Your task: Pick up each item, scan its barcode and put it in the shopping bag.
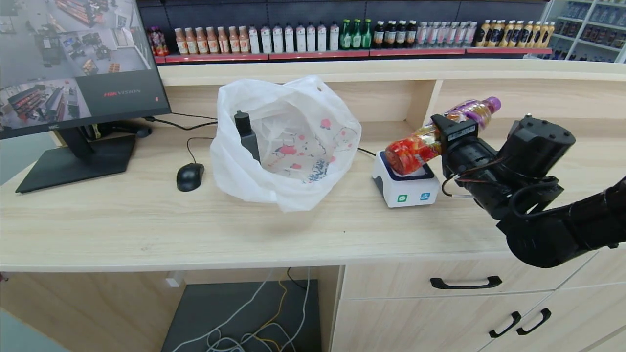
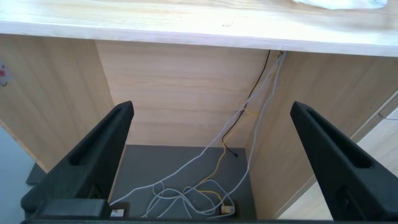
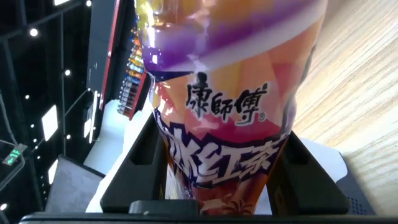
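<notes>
Left gripper: jaws wide, nothing between them, low before the counter's open recess with loose cables.
Right gripper: clamped on the bottle's middle, over the counter's right part.
Bottle: tilted, purple cap up and away, base over the scanner; contact unclear.
Scanner: white box, just right of the bag.
Bag: white plastic, mouth open, dark item upright inside.
Mouse: left of bag.
Monitor: far left.
Shelf: bottle rows behind.
</notes>
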Controlling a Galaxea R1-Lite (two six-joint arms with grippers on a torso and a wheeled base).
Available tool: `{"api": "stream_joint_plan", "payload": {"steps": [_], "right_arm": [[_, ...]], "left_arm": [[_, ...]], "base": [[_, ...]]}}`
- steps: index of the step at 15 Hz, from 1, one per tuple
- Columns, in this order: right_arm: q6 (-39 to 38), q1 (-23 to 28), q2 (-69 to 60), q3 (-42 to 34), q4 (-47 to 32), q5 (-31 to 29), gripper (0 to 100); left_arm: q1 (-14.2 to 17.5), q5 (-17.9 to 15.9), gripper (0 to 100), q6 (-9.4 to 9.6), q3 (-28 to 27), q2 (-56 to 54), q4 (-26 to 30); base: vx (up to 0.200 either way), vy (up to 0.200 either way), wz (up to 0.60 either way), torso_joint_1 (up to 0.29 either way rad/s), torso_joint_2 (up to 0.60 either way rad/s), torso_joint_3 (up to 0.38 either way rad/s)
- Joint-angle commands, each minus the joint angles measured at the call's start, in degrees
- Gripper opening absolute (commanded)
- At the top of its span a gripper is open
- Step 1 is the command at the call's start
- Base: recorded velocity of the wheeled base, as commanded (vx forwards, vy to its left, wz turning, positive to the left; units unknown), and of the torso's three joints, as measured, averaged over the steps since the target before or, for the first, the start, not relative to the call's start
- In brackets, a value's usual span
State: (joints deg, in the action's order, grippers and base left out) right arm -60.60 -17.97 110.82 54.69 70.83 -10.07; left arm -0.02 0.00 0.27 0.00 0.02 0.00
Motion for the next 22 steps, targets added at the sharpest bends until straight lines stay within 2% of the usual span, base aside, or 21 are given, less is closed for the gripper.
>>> {"api": "stream_joint_plan", "payload": {"steps": [1, 22], "right_arm": [[0.0, 0.0, 1.1, 0.1, -0.2, 0.1, 0], [-0.7, 1.2, 0.7, -0.1, -0.1, 0.0, 0]], "left_arm": [[0.0, 0.0, 100, 0.0, 0.0, 0.0, 0.0], [0.0, 0.0, 100, 0.0, 0.0, 0.0, 0.0]], "base": [[0.0, 0.0, 0.0, 0.0, 0.0, 0.0], [0.0, 0.0, 0.0, 0.0, 0.0, 0.0]]}}
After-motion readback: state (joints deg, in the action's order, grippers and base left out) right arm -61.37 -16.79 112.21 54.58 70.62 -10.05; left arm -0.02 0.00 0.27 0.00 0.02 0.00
